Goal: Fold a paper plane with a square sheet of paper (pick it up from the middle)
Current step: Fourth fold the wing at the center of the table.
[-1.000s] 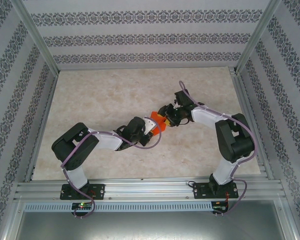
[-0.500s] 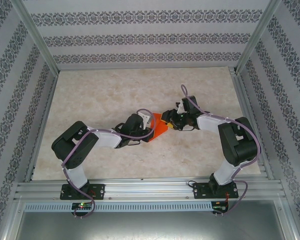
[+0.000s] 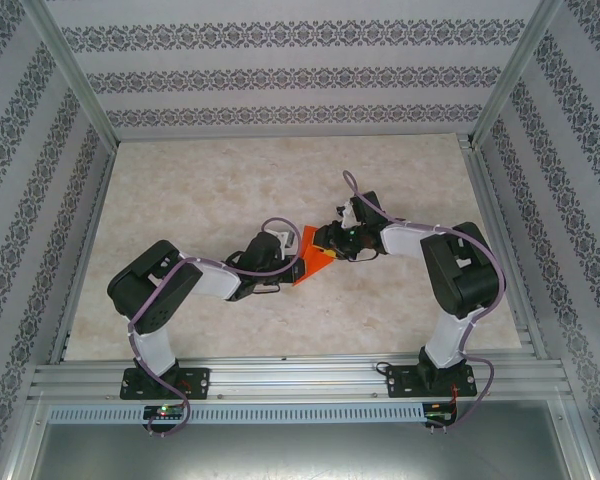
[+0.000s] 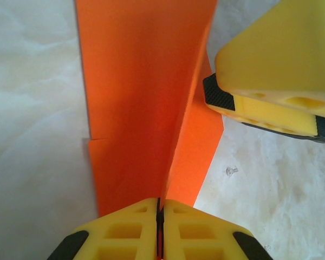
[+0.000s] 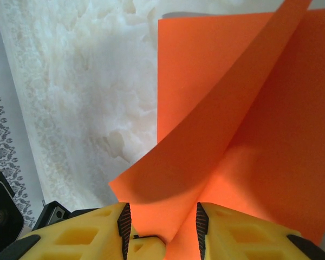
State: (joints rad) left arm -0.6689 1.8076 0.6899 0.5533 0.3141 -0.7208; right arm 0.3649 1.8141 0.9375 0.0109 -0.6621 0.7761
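Both arms are reaching in toward the middle of the counter (image 3: 200, 190), and the grippers are meeting over the orange sheet of paper (image 3: 318, 258). The sheet is sitting between the two grippers, low over the marbled surface, near the centre and slightly toward the right arm's side.

The left gripper (image 3: 294, 264) is clenching the paper. In the left wrist view its yellow fingers (image 4: 124, 227) are pressing flat together on the near end of the sheet of paper (image 4: 141, 97), right at the crease line. The paper is running away from the left gripper (image 4: 160, 208) as two layers, with one flap angling off to the right along the fold. A yellow, black-padded finger of the right gripper (image 4: 276, 59) is hanging just beside that flap, over the counter (image 4: 32, 108).

The right gripper (image 3: 327, 243) is standing released, its jaws apart. In the right wrist view a curved flap of the sheet of paper (image 5: 260, 135) is dipping into the gap between the fingers of the right gripper (image 5: 161, 225), and the pads are not pinching it. The flap is lifting and curling over the flatter part of the sheet, with the counter (image 5: 86, 81) showing to the left.
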